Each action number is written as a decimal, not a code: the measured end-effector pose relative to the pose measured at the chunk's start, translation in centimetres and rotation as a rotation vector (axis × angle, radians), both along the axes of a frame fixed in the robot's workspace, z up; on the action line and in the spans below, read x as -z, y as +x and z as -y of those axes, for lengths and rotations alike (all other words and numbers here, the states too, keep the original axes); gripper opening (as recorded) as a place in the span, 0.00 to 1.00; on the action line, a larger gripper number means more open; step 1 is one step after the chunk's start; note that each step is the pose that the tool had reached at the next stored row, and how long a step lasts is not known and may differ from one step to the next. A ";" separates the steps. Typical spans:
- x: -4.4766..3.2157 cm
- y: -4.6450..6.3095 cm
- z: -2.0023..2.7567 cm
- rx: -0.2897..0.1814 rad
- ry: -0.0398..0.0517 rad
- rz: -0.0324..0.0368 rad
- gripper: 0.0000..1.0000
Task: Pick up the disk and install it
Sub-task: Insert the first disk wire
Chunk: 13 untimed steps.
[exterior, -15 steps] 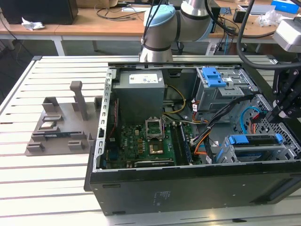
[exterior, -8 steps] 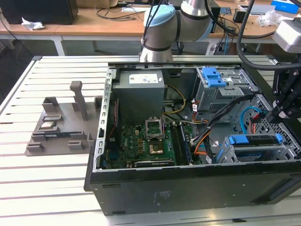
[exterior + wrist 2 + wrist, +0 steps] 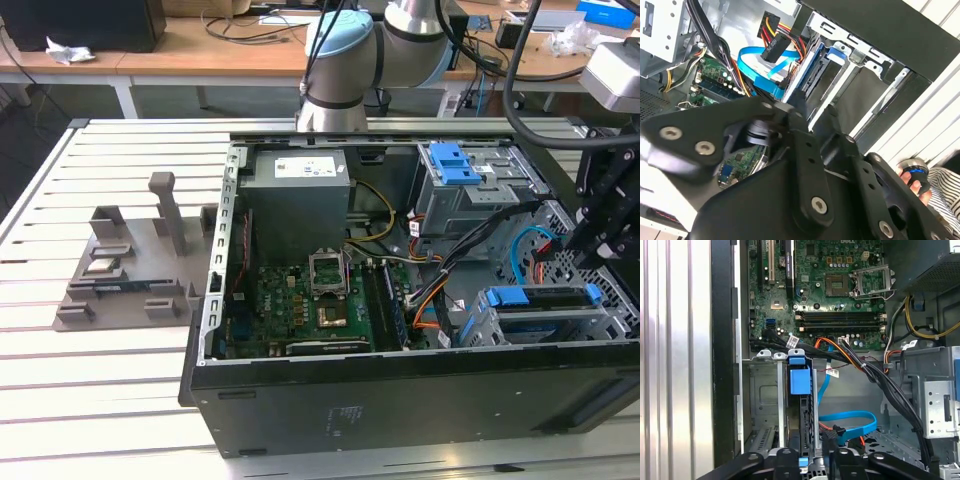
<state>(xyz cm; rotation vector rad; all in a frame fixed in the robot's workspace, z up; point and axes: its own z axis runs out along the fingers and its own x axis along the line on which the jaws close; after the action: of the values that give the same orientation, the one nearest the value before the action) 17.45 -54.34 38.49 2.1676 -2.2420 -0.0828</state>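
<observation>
One disk (image 3: 540, 300) sits edge-up in the cage (image 3: 500, 335), blue rails engaging its guides. Gripper (image 3: 812, 460) hovers directly above the disk; finger opening cannot be told.

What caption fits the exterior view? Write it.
Black gripper above the blue-railed silver disk seated in the open computer case's grey cage.

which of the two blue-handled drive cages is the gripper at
The lower cage near the case's front edge, holding the disk on its blue rails. The gripper hangs just above it; the other cage sits farther back beside the power supply.
</observation>
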 end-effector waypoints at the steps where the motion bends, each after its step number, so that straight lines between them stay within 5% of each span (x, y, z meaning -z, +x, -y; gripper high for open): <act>1: 0.00 0.0 0.00 0.000 0.0000 0.0000 0.36; 5: 0.01 0.1 -0.03 0.000 0.0001 0.0000 0.42; 11: 0.01 1.5 -0.94 0.000 0.0000 -0.0001 0.42; 13: 0.08 2.3 -1.57 0.000 0.0003 -0.0005 0.42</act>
<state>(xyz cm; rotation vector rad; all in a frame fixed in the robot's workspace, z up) 19.74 -52.78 38.41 2.1679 -2.2413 -0.0837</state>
